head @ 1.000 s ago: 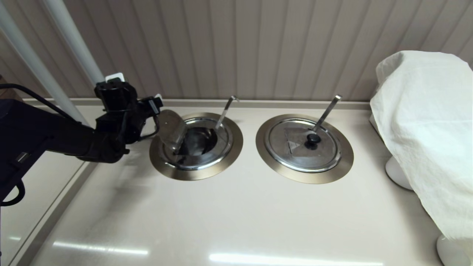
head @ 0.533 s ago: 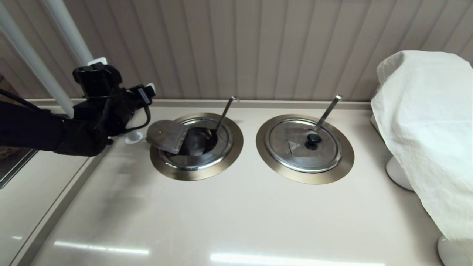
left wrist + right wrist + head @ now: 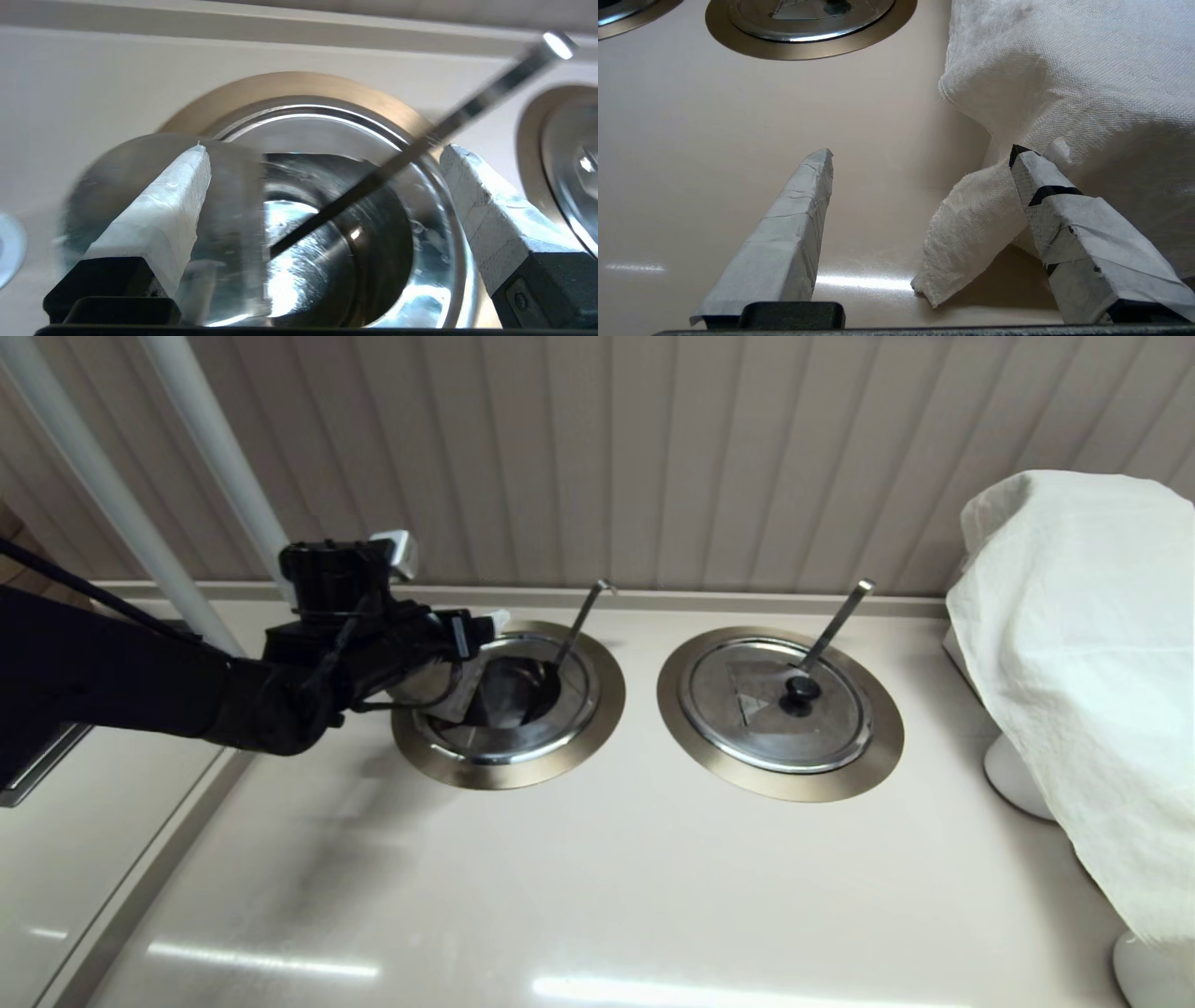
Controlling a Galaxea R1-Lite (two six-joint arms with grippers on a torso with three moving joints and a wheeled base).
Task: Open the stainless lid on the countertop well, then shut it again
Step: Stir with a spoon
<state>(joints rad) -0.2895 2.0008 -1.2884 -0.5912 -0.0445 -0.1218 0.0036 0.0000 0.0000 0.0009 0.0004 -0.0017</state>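
Note:
The countertop well (image 3: 509, 773) has a bronze-grey flange (image 3: 289, 83) and shows its dark inside (image 3: 373, 242). The stainless lid (image 3: 229, 224) is folded open, its swung half lying back over the well's left side; the knob is hidden. The thin hook-tipped ladle rod (image 3: 581, 616) leans out of the well toward the wall. My left gripper (image 3: 478, 623) hovers over the well's left rim, open, straddling the opening, with one finger (image 3: 159, 219) in front of the folded half and touching nothing that I can see. My right gripper (image 3: 922, 151) is open above the countertop, outside the head view.
The twin lid (image 3: 780, 705) with black knob and flat ladle handle (image 3: 836, 621) sits shut to the right. A white cloth-covered object (image 3: 1074, 663) fills the right side; its corner (image 3: 971, 233) hangs between the right fingers. White poles (image 3: 215, 457) stand behind the left arm.
The lid's half went from upright to lying back on the left. My left gripper let go, drew back left, then moved right to over the well's left rim.

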